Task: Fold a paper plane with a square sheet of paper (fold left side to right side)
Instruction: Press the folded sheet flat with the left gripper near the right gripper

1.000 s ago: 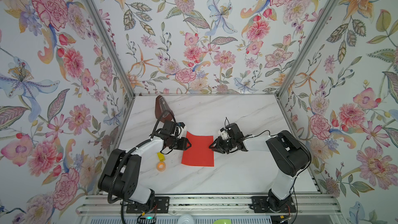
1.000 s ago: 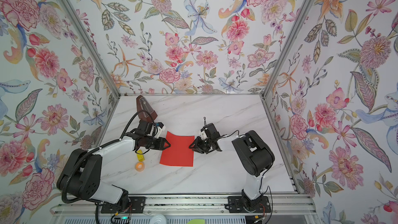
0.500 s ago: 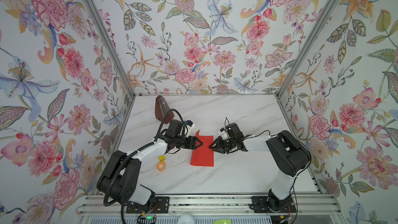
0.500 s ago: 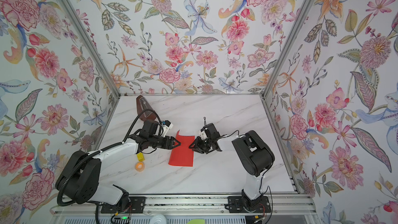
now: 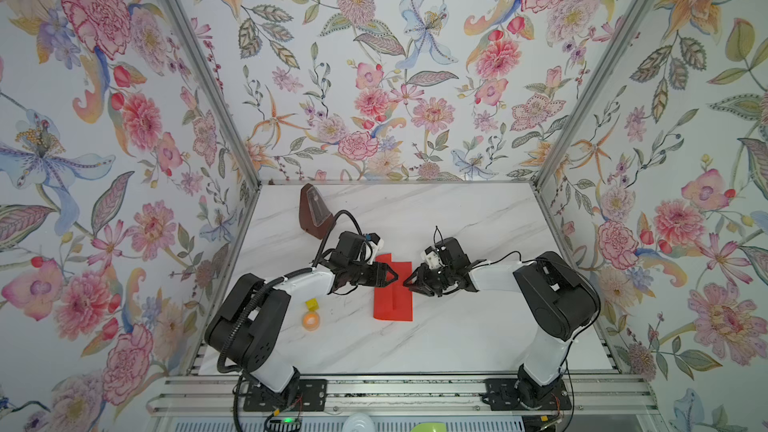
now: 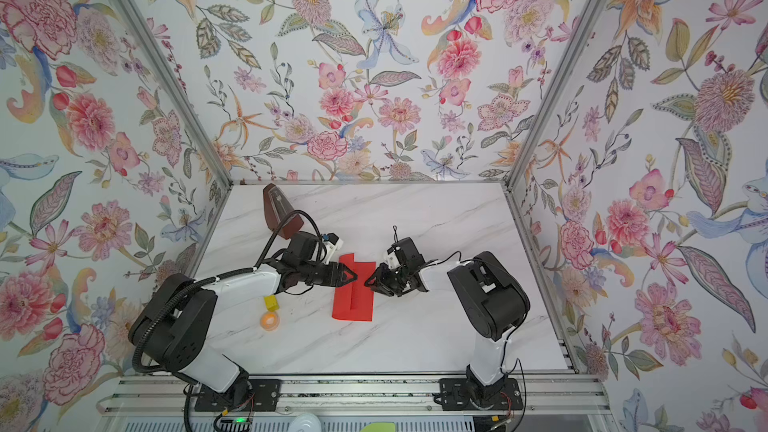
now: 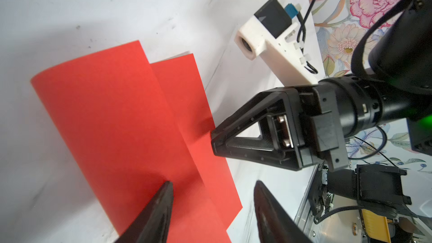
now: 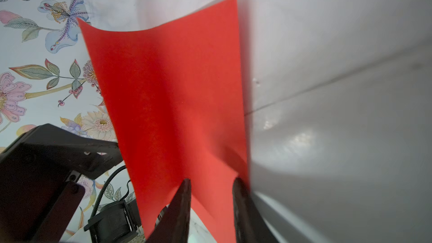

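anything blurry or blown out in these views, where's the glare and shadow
Left wrist view: the left gripper tips are out of focus, the square sheet of paper sharp beyond them. Right wrist view: right gripper tips blurred, a glare patch on the table. Both top views: evenly lit, sharp, a thin shadow along the sheet's flap.

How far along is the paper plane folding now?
Done: the left side of the square sheet of paper lies folded over, rounded, short of the right edge. In hand: right gripper at that edge, left gripper open above. Left: aligning, creasing, all plane folds.
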Robot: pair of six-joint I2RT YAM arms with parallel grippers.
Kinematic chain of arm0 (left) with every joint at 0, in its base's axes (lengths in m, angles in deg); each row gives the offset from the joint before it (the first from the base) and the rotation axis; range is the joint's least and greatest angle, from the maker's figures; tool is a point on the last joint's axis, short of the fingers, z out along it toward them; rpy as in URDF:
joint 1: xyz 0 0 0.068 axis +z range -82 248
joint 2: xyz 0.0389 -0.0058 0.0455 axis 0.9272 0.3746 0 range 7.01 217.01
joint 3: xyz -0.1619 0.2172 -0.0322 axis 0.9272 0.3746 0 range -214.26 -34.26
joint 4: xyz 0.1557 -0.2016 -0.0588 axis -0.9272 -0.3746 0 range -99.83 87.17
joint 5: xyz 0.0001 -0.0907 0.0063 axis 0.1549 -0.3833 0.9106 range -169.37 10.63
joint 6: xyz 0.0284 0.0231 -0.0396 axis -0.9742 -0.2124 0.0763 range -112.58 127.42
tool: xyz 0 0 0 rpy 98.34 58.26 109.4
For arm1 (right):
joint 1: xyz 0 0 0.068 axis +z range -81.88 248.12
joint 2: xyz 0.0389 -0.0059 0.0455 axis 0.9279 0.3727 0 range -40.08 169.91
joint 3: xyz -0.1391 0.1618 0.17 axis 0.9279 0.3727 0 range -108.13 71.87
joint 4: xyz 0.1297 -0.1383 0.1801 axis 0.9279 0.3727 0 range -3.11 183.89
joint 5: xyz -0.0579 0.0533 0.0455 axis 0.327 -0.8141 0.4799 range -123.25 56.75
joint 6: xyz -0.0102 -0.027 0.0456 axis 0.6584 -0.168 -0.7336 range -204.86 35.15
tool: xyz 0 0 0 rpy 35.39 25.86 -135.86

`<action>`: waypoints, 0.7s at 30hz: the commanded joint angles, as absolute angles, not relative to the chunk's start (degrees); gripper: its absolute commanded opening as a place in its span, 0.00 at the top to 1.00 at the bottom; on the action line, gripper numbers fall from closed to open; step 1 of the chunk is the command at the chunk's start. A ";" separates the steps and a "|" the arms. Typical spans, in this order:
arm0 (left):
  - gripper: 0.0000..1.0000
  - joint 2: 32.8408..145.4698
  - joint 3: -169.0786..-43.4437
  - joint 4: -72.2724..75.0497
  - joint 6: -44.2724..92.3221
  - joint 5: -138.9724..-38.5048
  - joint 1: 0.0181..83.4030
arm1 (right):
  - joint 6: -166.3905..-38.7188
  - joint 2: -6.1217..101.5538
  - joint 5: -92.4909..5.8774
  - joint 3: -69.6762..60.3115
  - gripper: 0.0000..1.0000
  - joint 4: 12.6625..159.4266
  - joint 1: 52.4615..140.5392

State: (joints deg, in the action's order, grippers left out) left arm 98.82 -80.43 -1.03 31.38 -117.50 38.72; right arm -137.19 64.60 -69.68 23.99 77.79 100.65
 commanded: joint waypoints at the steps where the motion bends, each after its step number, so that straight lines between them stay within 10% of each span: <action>1: 0.47 99.17 -80.84 0.24 31.83 -115.22 38.54 | -137.24 64.32 -67.69 24.83 0.68 79.42 100.61; 21: 0.87 100.54 -80.23 1.39 33.17 -113.92 38.64 | -138.09 60.01 -67.44 25.57 0.74 77.23 101.17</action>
State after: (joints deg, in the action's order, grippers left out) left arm 99.61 -80.41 0.46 33.00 -114.90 38.72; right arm -137.26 61.41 -68.19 24.74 77.99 100.76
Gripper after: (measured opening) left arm 0.133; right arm 0.267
